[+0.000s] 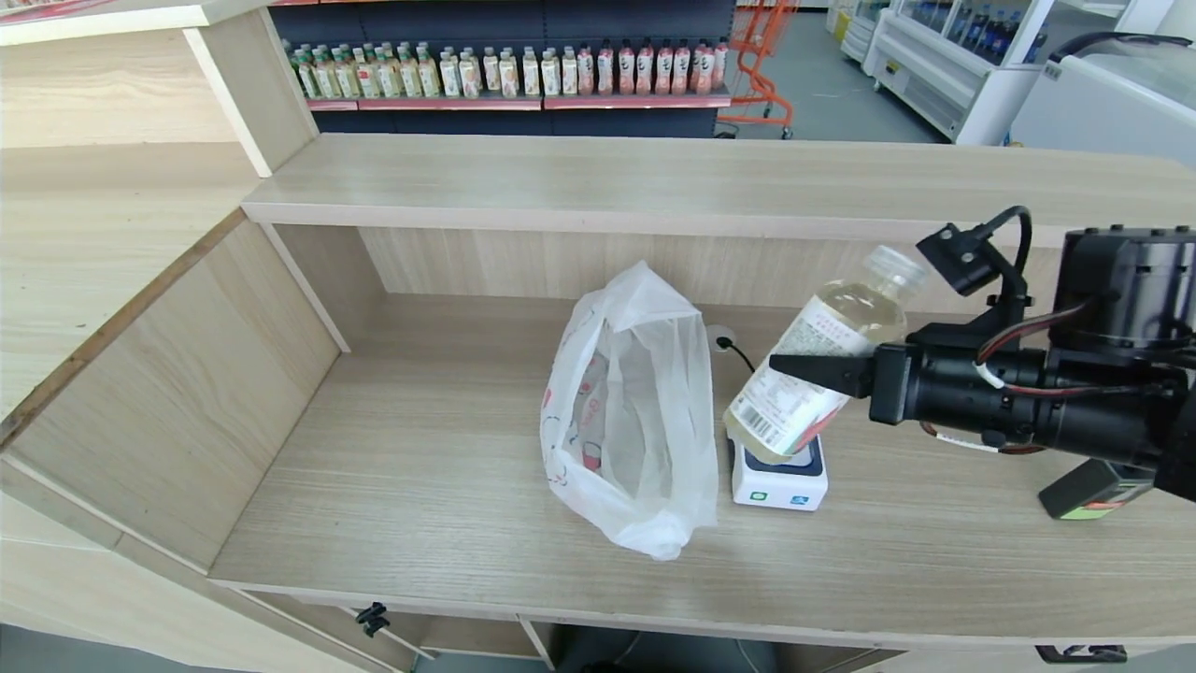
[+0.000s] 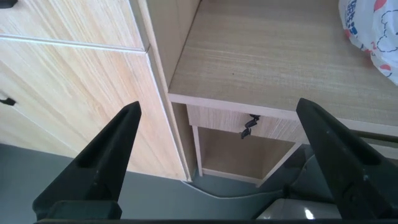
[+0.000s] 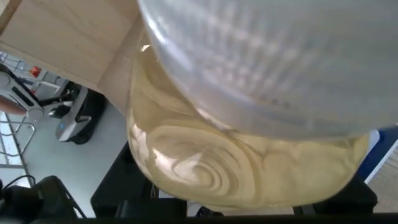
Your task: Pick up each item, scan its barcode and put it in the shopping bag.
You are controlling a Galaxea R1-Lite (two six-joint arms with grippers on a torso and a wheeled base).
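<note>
A clear bottle (image 1: 855, 318) of pale yellow liquid with a white barcode label hangs tilted, its base just over the small white scanner (image 1: 780, 481) on the wooden counter. My right gripper (image 1: 796, 376) is shut on the bottle's middle, coming in from the right. In the right wrist view the bottle (image 3: 249, 124) sits very close, seen from its cap end. The white plastic shopping bag (image 1: 635, 411) stands open just left of the scanner, with something red and white inside. My left gripper (image 2: 217, 155) is open and holds nothing, raised in front of the counter's front edge; a corner of the bag (image 2: 373, 31) shows beyond it.
A raised ledge (image 1: 654, 182) runs behind the counter and a wooden side wall (image 1: 187, 393) closes its left end. A black cable (image 1: 738, 350) leaves the scanner rearward. A black and green object (image 1: 1089, 491) lies at the counter's right. A key (image 2: 250, 124) hangs in the drawer front.
</note>
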